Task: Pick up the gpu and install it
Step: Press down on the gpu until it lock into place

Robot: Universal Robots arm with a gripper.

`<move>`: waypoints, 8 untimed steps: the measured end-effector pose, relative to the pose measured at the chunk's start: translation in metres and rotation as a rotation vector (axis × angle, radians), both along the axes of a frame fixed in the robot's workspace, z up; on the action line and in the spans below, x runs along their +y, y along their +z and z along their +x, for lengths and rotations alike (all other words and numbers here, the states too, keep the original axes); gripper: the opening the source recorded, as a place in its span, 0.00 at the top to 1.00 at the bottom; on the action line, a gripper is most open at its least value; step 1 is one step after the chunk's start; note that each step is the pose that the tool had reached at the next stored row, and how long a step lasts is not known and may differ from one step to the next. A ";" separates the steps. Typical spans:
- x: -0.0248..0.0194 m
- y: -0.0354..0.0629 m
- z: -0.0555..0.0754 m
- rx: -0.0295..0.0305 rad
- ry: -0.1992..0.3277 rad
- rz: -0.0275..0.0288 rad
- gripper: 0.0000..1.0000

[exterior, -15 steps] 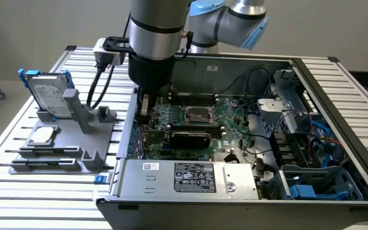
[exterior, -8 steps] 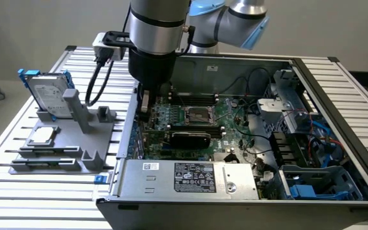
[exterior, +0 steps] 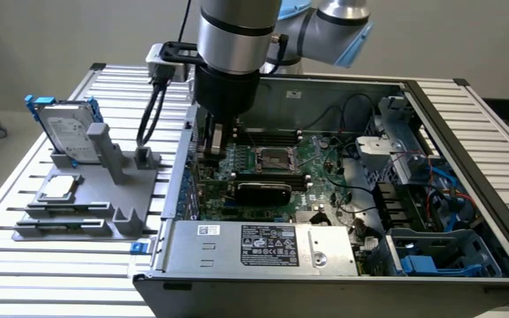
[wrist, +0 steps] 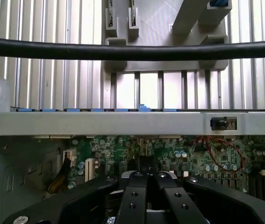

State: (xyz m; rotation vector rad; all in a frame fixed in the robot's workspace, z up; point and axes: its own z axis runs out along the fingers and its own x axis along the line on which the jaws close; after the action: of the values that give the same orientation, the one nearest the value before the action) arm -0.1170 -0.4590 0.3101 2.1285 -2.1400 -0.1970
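The gripper [wrist: 147, 179] has its black fingers [wrist: 134, 198] clenched together, grasping nothing, low over the green motherboard [wrist: 169, 151] inside the open computer case [exterior: 466, 126]. The gpu [exterior: 264, 192], glossy black and rounded, sits on the motherboard just below the processor socket [exterior: 274, 159]. The case lies on a ribbed aluminium table [exterior: 69, 278] beside a grey plastic fixture [exterior: 122, 199] that holds an upright silver hard drive [exterior: 64, 132]; plain pale walls behind

The gpu [exterior: 264, 193] has a glossy black plastic cover. The computer case [exterior: 466, 132] is matt grey metal; the table [exterior: 24, 265] is ribbed, brushed aluminium.
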 end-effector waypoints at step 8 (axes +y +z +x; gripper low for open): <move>0.0000 0.0001 0.022 -0.0106 0.000 0.0191 0.89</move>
State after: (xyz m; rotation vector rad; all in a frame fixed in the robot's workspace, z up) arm -0.0950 -0.4590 0.3102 2.1449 -2.1524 -0.2075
